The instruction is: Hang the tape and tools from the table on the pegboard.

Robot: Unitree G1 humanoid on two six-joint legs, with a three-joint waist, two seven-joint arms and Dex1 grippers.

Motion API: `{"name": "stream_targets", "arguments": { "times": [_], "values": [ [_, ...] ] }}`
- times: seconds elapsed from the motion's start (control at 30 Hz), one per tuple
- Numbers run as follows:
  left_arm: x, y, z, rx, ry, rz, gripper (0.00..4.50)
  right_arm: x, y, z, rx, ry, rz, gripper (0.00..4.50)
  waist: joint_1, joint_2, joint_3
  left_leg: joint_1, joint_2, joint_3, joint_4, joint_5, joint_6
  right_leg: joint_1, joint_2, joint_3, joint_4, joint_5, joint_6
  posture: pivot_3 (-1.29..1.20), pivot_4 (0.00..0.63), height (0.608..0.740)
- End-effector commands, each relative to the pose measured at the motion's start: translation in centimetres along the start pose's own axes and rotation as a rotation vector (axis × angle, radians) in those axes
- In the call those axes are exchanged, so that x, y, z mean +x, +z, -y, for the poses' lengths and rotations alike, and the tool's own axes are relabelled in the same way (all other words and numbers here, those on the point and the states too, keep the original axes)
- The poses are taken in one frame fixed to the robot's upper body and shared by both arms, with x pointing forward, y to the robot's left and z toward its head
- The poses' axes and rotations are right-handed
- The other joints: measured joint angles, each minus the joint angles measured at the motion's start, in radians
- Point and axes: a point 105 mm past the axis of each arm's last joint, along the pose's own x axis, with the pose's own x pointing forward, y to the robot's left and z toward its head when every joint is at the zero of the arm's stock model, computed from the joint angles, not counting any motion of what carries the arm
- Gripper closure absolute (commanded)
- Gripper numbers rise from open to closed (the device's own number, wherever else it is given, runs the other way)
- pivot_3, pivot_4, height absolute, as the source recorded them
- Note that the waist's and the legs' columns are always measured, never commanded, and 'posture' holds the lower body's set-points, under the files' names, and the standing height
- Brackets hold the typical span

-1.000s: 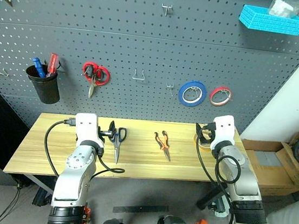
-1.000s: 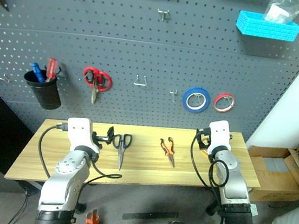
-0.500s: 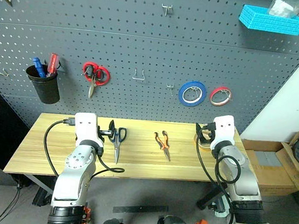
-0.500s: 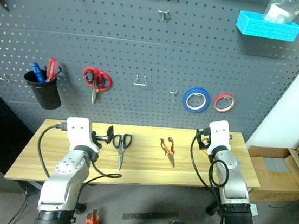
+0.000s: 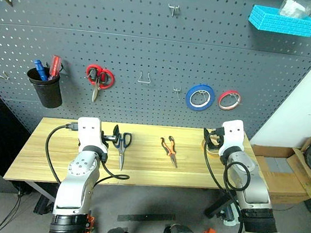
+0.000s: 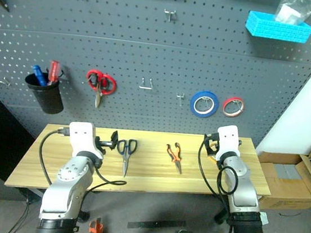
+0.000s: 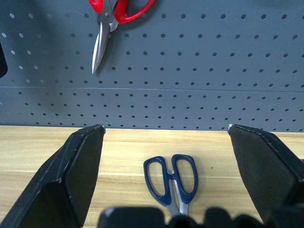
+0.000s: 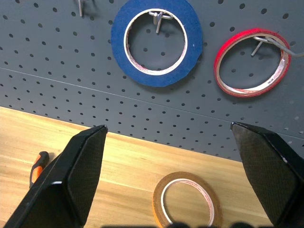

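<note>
Left tool (image 7: pixel 166 175) and right tool (image 8: pixel 168 178), fingers wide apart

No readable text (labels, numbers, signs) anywhere.

Bright even light, soft shadows, wrist views blurred at bottom

A workshop: tool-hung pegboard (image 5: pixel 153 42) above a plank table (image 5: pixel 44 148).
</note>
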Motion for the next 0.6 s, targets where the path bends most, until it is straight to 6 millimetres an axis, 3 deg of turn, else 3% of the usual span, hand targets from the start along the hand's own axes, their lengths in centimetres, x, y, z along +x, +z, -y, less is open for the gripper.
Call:
{"name": "stream_targets", "arguments": {
  "times": [0.03,0.13,0.23,0.47,0.6],
  "values": [
    [-0.2,2.0,3.4,-0.002,-0.179,0.058,0.04,-0.1,1.3,0.5,-0.024,0.041,0.028,0.00,0.000,0.000,0.000,0.000,0.000,0.000,0.000,0.000,0.000,0.000,0.000,0.000,0.000,0.000,0.000,-0.03,0.102,0.740],
    [-0.9,2.7,9.1,0.038,-0.488,0.035,0.04,0.7,0.4,0.9,-0.047,0.117,-0.035,0.00,0.006,-0.003,0.014,0.000,-0.001,0.000,0.000,-0.001,-0.002,0.000,0.000,0.000,0.000,0.000,0.000,-0.02,0.131,0.740],
    [-1.0,2.7,12.4,0.146,-0.677,-0.008,0.04,1.7,-0.5,1.3,-0.062,0.201,-0.105,0.00,0.006,-0.003,0.028,0.000,-0.002,-0.001,0.002,-0.003,-0.005,0.001,-0.001,0.001,-0.001,0.000,0.000,-0.02,0.149,0.740],
    [-0.1,1.7,16.0,0.262,-0.900,-0.114,0.04,3.7,-1.4,1.7,-0.067,0.319,-0.205,0.00,-0.002,-0.003,0.074,0.003,-0.003,-0.005,0.001,0.000,0.001,0.001,0.001,0.001,0.000,0.000,0.000,-0.03,0.215,0.740],
    [1.1,1.0,17.0,0.318,-0.912,-0.135,0.04,4.5,-2.4,1.8,-0.098,0.358,-0.258,0.00,0.003,-0.004,0.101,0.001,-0.003,-0.005,-0.001,-0.001,0.004,-0.002,0.004,0.005,0.004,-0.002,-0.003,-0.03,0.252,0.740]
  ]
}}
